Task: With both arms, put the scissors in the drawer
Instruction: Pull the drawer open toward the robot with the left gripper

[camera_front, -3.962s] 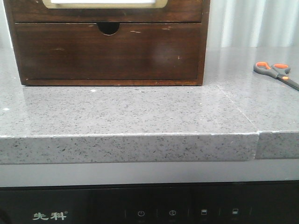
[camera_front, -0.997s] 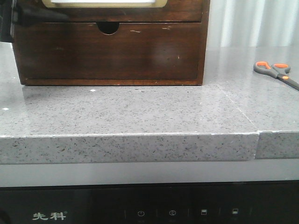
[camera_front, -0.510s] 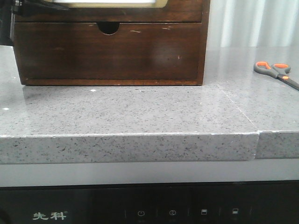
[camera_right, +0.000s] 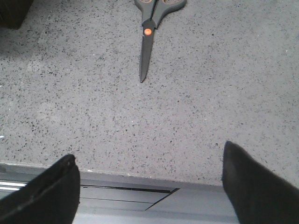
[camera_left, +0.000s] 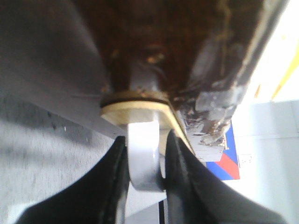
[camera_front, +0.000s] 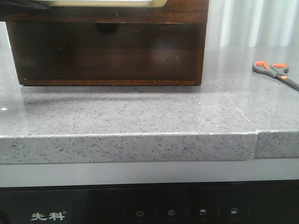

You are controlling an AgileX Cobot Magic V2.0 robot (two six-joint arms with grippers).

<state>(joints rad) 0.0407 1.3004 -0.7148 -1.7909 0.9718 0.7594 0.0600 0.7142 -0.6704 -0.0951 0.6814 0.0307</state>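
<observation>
The scissors point(camera_front: 273, 71) lie flat on the grey counter at the far right, apart from the cabinet. In the right wrist view the scissors point(camera_right: 150, 28) lie ahead of my right gripper point(camera_right: 149, 154), blade tip towards it. That gripper is open, empty and above the counter's front edge. The drawer point(camera_front: 187, 11), with its cream-rimmed panel point(camera_front: 107, 3), stands out over the lower front and shades it. My left gripper point(camera_left: 145, 138) is shut on the drawer's pale metal handle point(camera_left: 144, 163). A dark part of the left gripper shows at the front view's top left point(camera_front: 21, 4).
The lower plain front point(camera_front: 107, 51) with a finger notch point(camera_front: 106, 28) sits shut below the drawer. The wooden cabinet stands at the back left of the counter point(camera_front: 140, 112). A seam point(camera_front: 257, 135) splits the counter's front edge on the right.
The left gripper came in at the top left and reached the drawer's handle. The drawer has come forward, and its shadow now covers the lower front. The scissors have not moved.
</observation>
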